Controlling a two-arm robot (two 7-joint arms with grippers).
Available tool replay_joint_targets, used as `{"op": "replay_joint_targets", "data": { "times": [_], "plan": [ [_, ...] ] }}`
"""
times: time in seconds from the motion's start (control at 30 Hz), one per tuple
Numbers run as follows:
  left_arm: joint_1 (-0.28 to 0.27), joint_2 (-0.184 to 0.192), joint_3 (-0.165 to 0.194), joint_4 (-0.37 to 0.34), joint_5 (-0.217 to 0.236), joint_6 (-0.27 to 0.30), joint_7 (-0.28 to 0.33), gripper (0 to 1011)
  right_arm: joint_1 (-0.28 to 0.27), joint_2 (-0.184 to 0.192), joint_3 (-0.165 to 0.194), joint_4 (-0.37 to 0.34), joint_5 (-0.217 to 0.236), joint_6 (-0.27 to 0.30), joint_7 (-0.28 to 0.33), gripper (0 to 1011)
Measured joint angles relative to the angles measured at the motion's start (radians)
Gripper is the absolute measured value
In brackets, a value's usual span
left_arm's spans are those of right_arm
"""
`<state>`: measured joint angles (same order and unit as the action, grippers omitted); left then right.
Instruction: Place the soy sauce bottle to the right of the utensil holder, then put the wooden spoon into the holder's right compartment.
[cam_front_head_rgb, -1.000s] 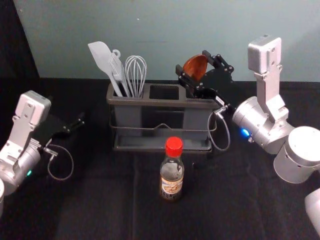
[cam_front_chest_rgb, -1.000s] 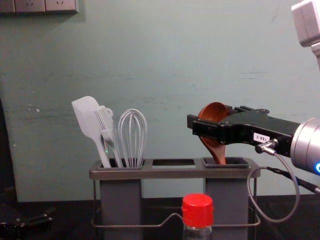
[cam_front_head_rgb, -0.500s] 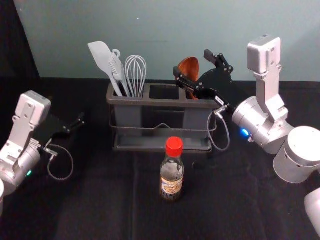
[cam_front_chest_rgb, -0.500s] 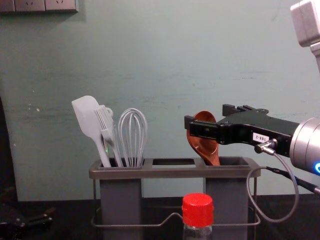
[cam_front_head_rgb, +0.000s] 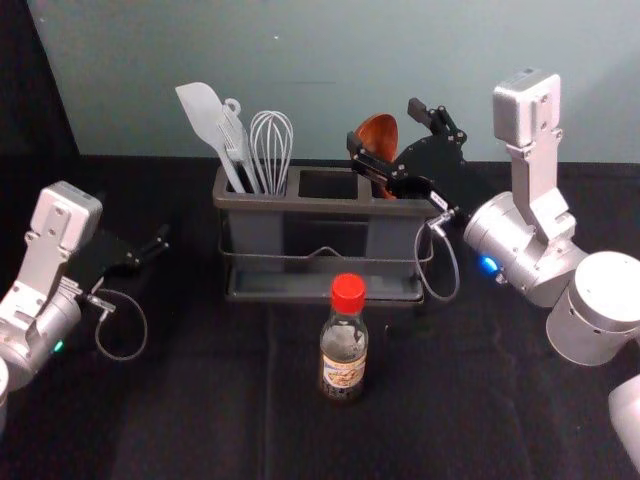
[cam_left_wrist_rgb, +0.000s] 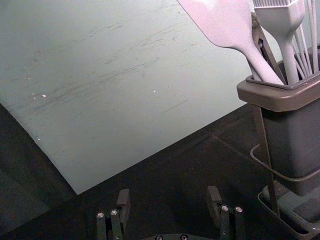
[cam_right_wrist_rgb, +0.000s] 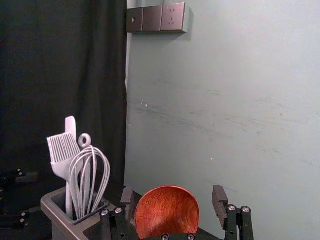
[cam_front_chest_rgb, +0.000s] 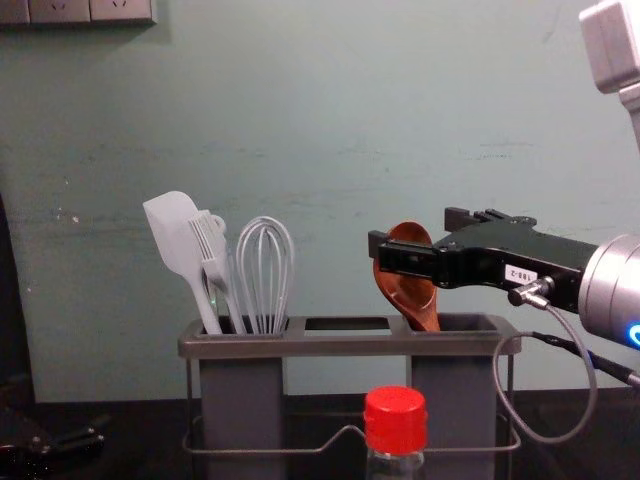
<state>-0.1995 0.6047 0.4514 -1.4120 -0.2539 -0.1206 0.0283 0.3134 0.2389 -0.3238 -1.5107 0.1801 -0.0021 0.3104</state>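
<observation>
Black, the left end effector (cam_front_head_rgb: 152, 248) is far left, tips apart. Next, the soy sauce bottle (cam_front_head_rgb: 343, 362) stands before the utensil holder (cam_front_head_rgb: 300, 204); the wooden spoon (cam_front_chest_rgb: 411, 292) (it's reddish-brown!) leans in the right compartment, between the spread tips of the right end effector (cam_front_head_rgb: 384, 127).

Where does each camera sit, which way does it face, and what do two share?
Head: up on the head, facing forward and down at holder and bottle; left gripper and right gripper show.
Chest: lower, facing forward across the table; right gripper reaches in at the right.
Left wrist: on that arm, facing the wall and holder; its open jaws show.
Right wrist: on that arm, facing the wall; spoon shows between its open jaws.
Head and chest share the bottle and whisk.
</observation>
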Motion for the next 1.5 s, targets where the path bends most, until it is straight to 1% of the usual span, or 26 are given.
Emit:
{"op": "replay_joint_targets", "data": {
  "times": [0.27, 0.43, 0.57, 0.67, 0.8, 0.9, 1.07, 1.13, 1.17, 1.2, 1.27, 1.3, 1.33, 1.43, 1.5],
  "plan": [
    [0.000, 0.000, 0.000, 0.000, 0.000, 0.000, 0.000, 1005, -0.002, 0.009, 0.001, -0.038, -0.015, 0.012, -0.009, 1003],
    [0.000, 0.000, 0.000, 0.000, 0.000, 0.000, 0.000, 1005, -0.012, 0.021, 0.010, -0.086, -0.011, 0.030, -0.008, 1003],
    [0.000, 0.000, 0.000, 0.000, 0.000, 0.000, 0.000, 1005, -0.027, 0.041, 0.020, -0.142, 0.001, 0.061, -0.002, 1003],
    [0.000, 0.000, 0.000, 0.000, 0.000, 0.000, 0.000, 1005, -0.037, 0.054, 0.024, -0.170, 0.008, 0.079, 0.004, 1002],
    [0.000, 0.000, 0.000, 0.000, 0.000, 0.000, 0.000, 1005, -0.067, 0.088, 0.037, -0.232, 0.028, 0.108, 0.019, 1003],
    [0.000, 0.000, 0.000, 0.000, 0.000, 0.000, 0.000, 1005, -0.086, 0.109, 0.044, -0.260, 0.044, 0.118, 0.032, 1003],
    [0.000, 0.000, 0.000, 0.000, 0.000, 0.000, 0.000, 1005, -0.143, 0.175, 0.070, -0.324, 0.090, 0.125, 0.068, 1003],
    [0.000, 0.000, 0.000, 0.000, 0.000, 0.000, 0.000, 1005, -0.159, 0.192, 0.076, -0.336, 0.100, 0.122, 0.076, 1003],
    [0.000, 0.000, 0.000, 0.000, 0.000, 0.000, 0.000, 1005, -0.167, 0.201, 0.079, -0.341, 0.105, 0.119, 0.080, 1003],
    [0.000, 0.000, 0.000, 0.000, 0.000, 0.000, 0.000, 1005, -0.186, 0.217, 0.085, -0.351, 0.115, 0.113, 0.087, 1003],
    [0.000, 0.000, 0.000, 0.000, 0.000, 0.000, 0.000, 1005, -0.207, 0.233, 0.093, -0.359, 0.131, 0.104, 0.097, 1002],
    [0.000, 0.000, 0.000, 0.000, 0.000, 0.000, 0.000, 1005, -0.229, 0.247, 0.098, -0.364, 0.143, 0.093, 0.107, 1003],
    [0.000, 0.000, 0.000, 0.000, 0.000, 0.000, 0.000, 1005, -0.229, 0.247, 0.098, -0.364, 0.143, 0.093, 0.107, 1003],
    [0.000, 0.000, 0.000, 0.000, 0.000, 0.000, 0.000, 1005, -0.284, 0.280, 0.106, -0.369, 0.172, 0.054, 0.133, 1003],
    [0.000, 0.000, 0.000, 0.000, 0.000, 0.000, 0.000, 1005, -0.303, 0.292, 0.107, -0.366, 0.177, 0.035, 0.141, 1003]
  ]
}}
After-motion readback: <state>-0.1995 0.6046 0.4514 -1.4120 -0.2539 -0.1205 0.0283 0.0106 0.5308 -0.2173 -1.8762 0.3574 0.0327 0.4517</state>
